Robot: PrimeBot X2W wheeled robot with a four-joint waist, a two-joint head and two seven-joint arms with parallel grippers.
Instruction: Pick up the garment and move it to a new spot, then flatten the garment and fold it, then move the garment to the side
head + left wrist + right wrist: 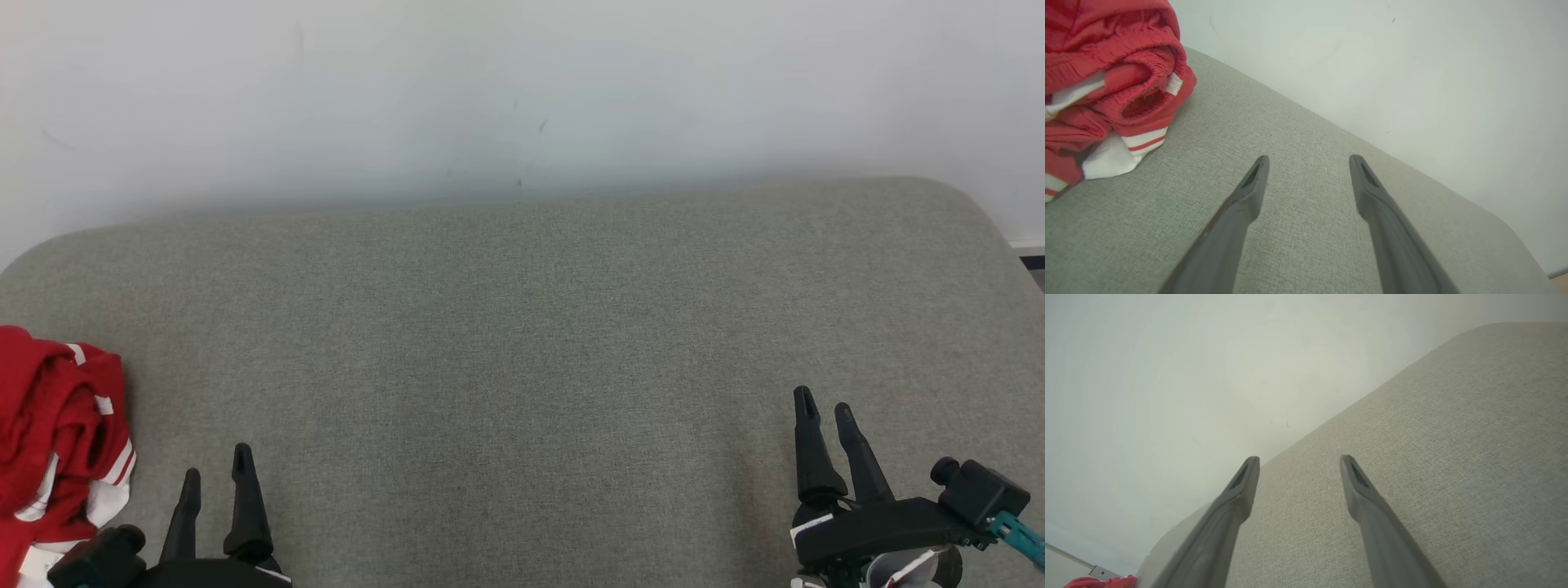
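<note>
The garment (57,441) is a crumpled heap of red cloth with white stripes, lying at the far left edge of the grey upholstered surface (522,343). In the left wrist view the garment (1106,81) fills the upper left corner, bunched with an elastic hem showing. My left gripper (216,461) stands open just to the right of the heap, not touching it; its fingers (1249,192) are spread over bare fabric. My right gripper (824,400) is open at the lower right, far from the garment, nothing between its fingers (1359,486). A scrap of red cloth (1102,582) shows at the bottom left of the right wrist view.
A pale wall (522,90) runs along the back of the surface. The surface's corners are rounded, and its right edge (1000,237) drops off beside a strip of floor.
</note>
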